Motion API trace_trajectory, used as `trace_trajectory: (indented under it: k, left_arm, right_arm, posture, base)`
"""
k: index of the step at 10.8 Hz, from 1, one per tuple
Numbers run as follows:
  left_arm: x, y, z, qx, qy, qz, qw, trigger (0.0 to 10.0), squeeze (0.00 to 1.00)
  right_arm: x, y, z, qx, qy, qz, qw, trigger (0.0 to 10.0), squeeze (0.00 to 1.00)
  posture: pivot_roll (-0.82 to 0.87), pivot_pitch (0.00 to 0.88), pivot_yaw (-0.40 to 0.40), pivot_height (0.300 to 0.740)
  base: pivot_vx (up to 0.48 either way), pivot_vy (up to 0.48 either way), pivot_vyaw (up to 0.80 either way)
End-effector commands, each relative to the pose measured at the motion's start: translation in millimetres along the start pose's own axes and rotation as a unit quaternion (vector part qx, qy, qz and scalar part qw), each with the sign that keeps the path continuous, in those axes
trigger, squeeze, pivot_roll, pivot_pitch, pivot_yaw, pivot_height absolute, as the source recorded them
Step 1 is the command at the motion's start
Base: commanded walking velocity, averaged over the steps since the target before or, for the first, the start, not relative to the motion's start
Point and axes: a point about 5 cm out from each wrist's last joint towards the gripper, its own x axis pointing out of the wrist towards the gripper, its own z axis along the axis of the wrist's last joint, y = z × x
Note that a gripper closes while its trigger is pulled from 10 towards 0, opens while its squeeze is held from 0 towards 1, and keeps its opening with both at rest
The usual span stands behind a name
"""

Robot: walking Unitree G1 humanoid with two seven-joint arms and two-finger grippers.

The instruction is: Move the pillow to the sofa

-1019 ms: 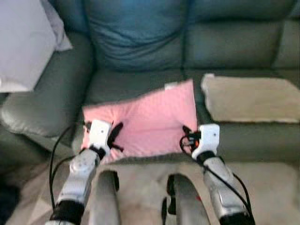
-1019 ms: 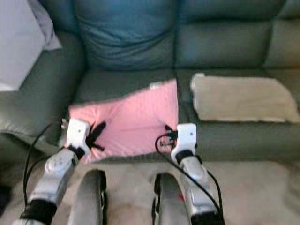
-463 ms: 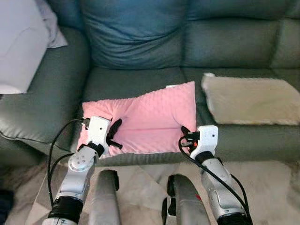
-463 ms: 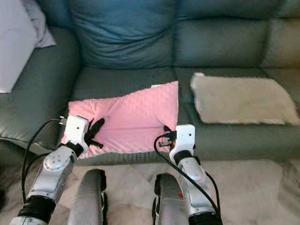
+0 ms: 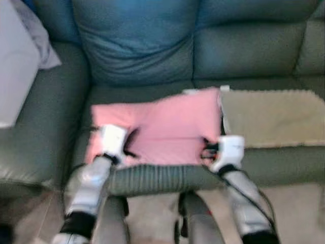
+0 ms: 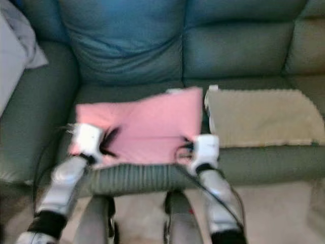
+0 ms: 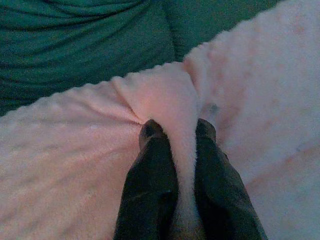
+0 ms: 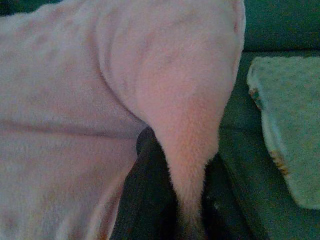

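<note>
A pink fleecy pillow [image 5: 165,124] lies flat over the seat of the dark green sofa [image 5: 147,56]. My left gripper [image 5: 129,146] is shut on a pinched fold at the pillow's near left edge; in the left wrist view the black fingers [image 7: 152,170] squeeze that pink fold [image 7: 175,107]. My right gripper [image 5: 208,150] is shut on the near right corner, and the right wrist view has the fabric [image 8: 187,125] bunched between its fingers [image 8: 145,195]. Both head views are blurred.
A beige fleece mat [image 5: 271,117] covers the seat cushion to the right, a small gap away from the pillow's right edge. A white cloth [image 5: 18,66] sits on the left armrest. The sofa's front edge [image 5: 157,178] is just before my knees, with pale floor [image 5: 299,203] below.
The whole picture has shifted and blurred, so the camera has moved closer to the sofa. Both grippers carried the pillow farther onto the seat, close to the beige mat.
</note>
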Motion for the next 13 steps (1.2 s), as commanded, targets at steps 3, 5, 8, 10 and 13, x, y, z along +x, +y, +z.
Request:
trace_trajectory:
  k: [3, 5, 8, 10, 13]
  left_arm:
    - [-12.7, 14.2, -10, 0.027, 0.023, 0.026, 0.999, 10.0, 0.0]
    - [-9.8, 24.6, -11, 0.06, 0.035, 0.024, 0.997, 10.0, 0.0]
    - [3.7, 35.8, 1, 0.105, 0.038, 0.007, 0.994, 10.0, 0.0]
    - [23.0, 37.7, 12, 0.153, 0.037, 0.004, 0.988, 10.0, 0.0]
    - [60.9, 25.3, 35, 0.181, 0.02, -0.009, 0.983, 10.0, 0.0]
  right_arm:
    - [-3.4, 8.7, -1, 0.012, -0.001, 0.006, 1.0, 10.0, 0.0]
    - [2.0, 2.7, 6, 0.033, 0.004, -0.003, 0.999, 10.0, 0.0]
    - [14.3, -10.7, 12, 0.052, 0.024, -0.017, 0.998, 10.0, 0.0]
    - [24.8, -18.3, 18, 0.065, 0.031, -0.025, 0.997, 10.0, 0.0]
    - [42.7, -38.8, 33, 0.062, 0.03, -0.042, 0.997, 10.0, 0.0]
  posture:
    - [-0.03, 0.206, -0.018, 0.626]
    - [-0.02, 0.285, -0.009, 0.626]
    - [-0.01, 0.383, 0.012, 0.626]
    - [-0.01, 0.437, 0.022, 0.626]
    - [-0.02, 0.478, 0.021, 0.626]
  base:
    - [0.0, 0.0, 0.0]
    - [0.0, 0.0, 0.0]
    - [0.0, 0.0, 0.0]
    - [0.0, 0.0, 0.0]
    - [0.0, 0.0, 0.0]
